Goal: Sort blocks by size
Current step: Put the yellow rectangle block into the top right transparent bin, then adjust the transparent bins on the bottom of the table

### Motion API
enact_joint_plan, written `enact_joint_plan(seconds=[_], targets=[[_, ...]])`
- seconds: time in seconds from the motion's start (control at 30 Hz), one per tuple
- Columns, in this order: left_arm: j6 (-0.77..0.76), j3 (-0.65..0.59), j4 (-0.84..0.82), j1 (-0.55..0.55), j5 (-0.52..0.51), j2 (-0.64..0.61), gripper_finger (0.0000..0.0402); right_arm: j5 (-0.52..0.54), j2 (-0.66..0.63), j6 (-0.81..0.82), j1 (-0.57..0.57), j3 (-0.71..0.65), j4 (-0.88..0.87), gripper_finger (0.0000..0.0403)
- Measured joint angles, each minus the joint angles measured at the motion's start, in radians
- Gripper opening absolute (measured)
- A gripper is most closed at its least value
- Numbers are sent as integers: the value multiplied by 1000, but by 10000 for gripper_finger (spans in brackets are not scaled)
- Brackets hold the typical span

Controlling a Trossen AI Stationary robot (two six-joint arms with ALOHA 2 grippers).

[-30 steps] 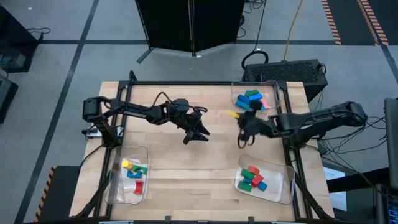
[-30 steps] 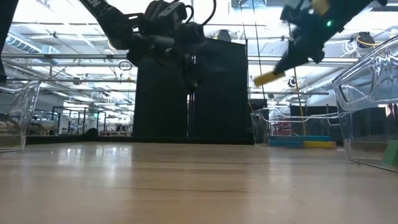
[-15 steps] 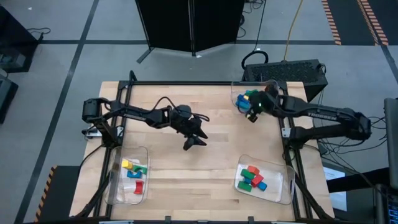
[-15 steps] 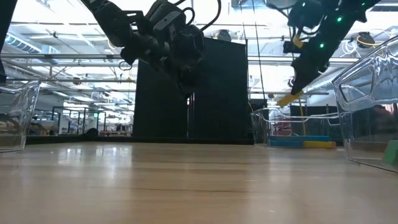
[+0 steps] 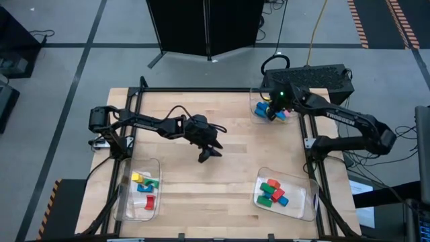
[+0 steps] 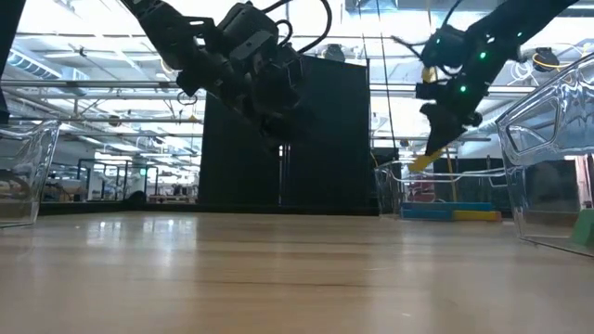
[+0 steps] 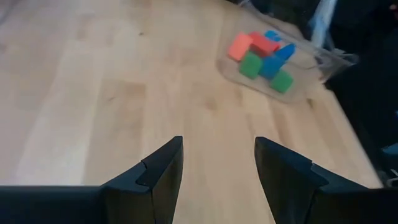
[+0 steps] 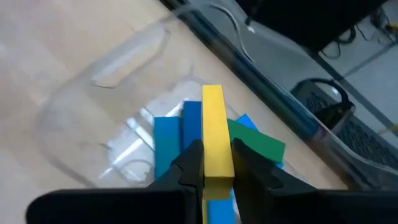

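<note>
Right fingers (image 8: 216, 163) grip yellow block (image 8: 213, 134) over tray (image 8: 81, 118).

Wooden table (image 5: 215, 175) with three trays (image 5: 285, 196)

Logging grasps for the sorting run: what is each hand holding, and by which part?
The right hand pinches a long yellow block near one end, above the far-right tray. The left hand is open and empty.
</note>
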Motion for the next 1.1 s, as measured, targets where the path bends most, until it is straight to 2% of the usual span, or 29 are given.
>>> enact_joint_plan(seconds=[0.1,0.37,0.53,0.67,0.87,0.93,1.1], targets=[[1,0,-30,0,-42,0,199,-1,44,-1,-36,0,15,50],[21,0,-56,0,-76,-13,199,-103,161,-20,-98,0,89,52],[24,0,-63,0,-117,-62,199,-105,196,-31,-113,0,156,81],[48,0,-81,-1,-122,-104,199,-105,193,-54,-112,0,163,116],[74,0,-120,-14,-231,-137,199,-100,176,-60,-111,0,164,155],[80,0,-146,-17,-270,-141,199,-107,161,-60,-109,0,160,160],[81,0,-175,-18,-294,-141,199,-218,88,-51,-57,0,151,156]])
